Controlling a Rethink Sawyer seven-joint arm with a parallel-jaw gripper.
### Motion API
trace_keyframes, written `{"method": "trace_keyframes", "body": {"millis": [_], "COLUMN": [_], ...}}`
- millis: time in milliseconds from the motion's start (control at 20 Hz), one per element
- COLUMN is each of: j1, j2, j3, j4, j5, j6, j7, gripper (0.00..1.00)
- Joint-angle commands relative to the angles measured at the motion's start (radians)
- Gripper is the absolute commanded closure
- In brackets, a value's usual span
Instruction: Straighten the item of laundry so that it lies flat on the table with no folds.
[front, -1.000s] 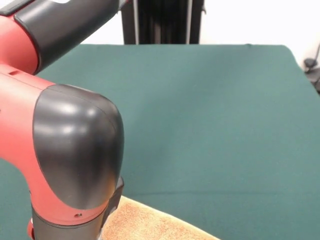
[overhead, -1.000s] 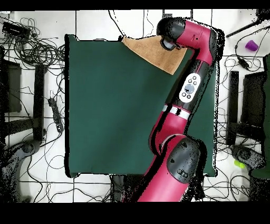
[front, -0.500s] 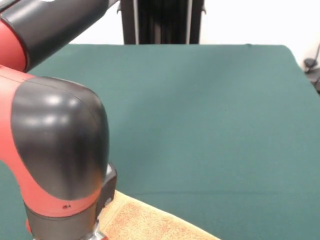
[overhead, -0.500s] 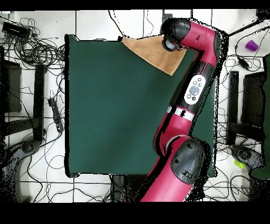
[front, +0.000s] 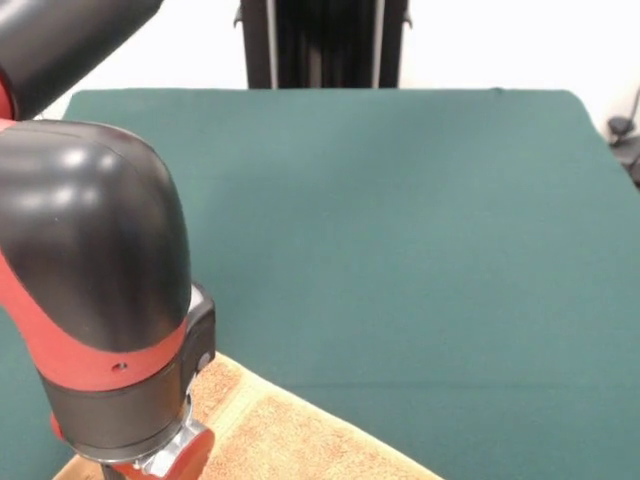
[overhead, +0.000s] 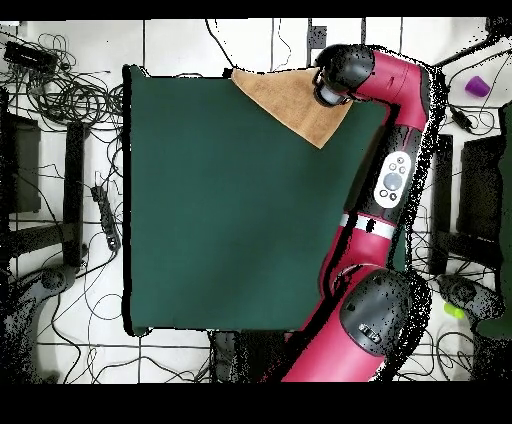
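The orange-tan towel (overhead: 290, 100) lies at the table's top edge in the overhead view, as a rough triangle with one corner pointing into the green table (overhead: 220, 220). In the front view the towel (front: 290, 440) fills the bottom edge, left of centre, on the table (front: 420, 230). My arm's wrist (front: 165, 450) stands over the towel's left part. The gripper itself is cut off by the picture's lower edge there. In the overhead view the black wrist head (overhead: 338, 75) covers the towel's right end and hides the gripper.
The arm's large black and red joint (front: 90, 250) blocks the front view's left side. The black pedestal (front: 320, 45) stands at the table's far side. Cables (overhead: 70, 95) cover the floor around the table. A purple object (overhead: 477, 86) lies on the floor to the right.
In the overhead view the arm's elbow and wrist head have swung to the right. In the front view the wrist has moved left and slightly up. The towel stays in about the same place.
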Motion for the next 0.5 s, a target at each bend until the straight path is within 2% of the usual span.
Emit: {"method": "trace_keyframes", "body": {"millis": [50,300,500], "j1": [0.051,0.056,0.039], "j2": [0.042,0.017,-0.016], "j3": [-0.232,-0.302,-0.380], "j4": [0.138,0.171,0.261], "j5": [0.061,0.125,0.201], "j6": [0.155,0.142,0.096], "j7": [-0.140,-0.122,-0.071], "gripper": [0.00,0.00,0.00]}}
